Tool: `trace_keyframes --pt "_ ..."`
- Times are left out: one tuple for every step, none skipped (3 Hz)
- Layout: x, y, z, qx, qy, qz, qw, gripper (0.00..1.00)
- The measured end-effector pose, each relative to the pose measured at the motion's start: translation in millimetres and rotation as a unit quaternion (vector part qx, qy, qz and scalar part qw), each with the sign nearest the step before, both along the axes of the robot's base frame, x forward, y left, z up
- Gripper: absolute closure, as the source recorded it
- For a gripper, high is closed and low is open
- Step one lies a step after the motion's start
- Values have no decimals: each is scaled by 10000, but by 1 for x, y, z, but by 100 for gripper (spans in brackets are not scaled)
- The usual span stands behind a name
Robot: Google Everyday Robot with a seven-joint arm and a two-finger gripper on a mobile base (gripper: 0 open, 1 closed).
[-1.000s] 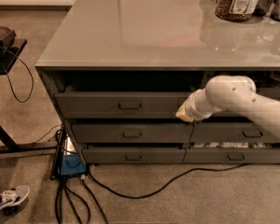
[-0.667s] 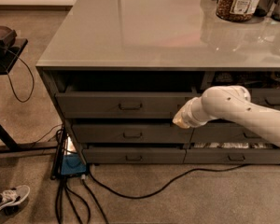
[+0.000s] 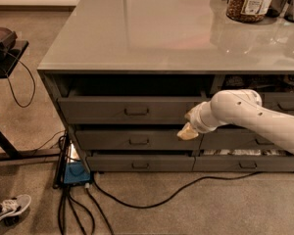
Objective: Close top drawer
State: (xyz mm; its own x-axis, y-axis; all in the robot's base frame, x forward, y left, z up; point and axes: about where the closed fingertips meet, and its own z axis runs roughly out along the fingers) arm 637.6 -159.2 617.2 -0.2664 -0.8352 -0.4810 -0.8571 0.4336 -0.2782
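Observation:
The top drawer [image 3: 130,110] is the wide grey drawer under the counter's left side. It has a small metal loop handle [image 3: 136,111] and stands pulled out a little, with a dark gap above its front. My gripper [image 3: 187,131] is at the end of the white arm [image 3: 255,116] that reaches in from the right. It sits in front of the drawer's right end, just below its lower edge and over the seam with the second drawer.
A grey countertop [image 3: 171,28] carries a jar of food [image 3: 249,1] at the back right. Two lower drawers [image 3: 137,142] sit beneath. A black cable [image 3: 152,199] and a blue box [image 3: 76,173] lie on the floor. A black stand [image 3: 5,58] is at the left, with a shoe [image 3: 7,209] near it.
My arm and gripper have moved left along the drawer fronts and slightly down. The top drawer looks unchanged.

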Motion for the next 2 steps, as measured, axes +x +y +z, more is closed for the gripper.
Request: trace_keyframes --pt "0 0 0 0 1 1 10000 0" --pt "0 0 0 1 -1 -1 10000 0"
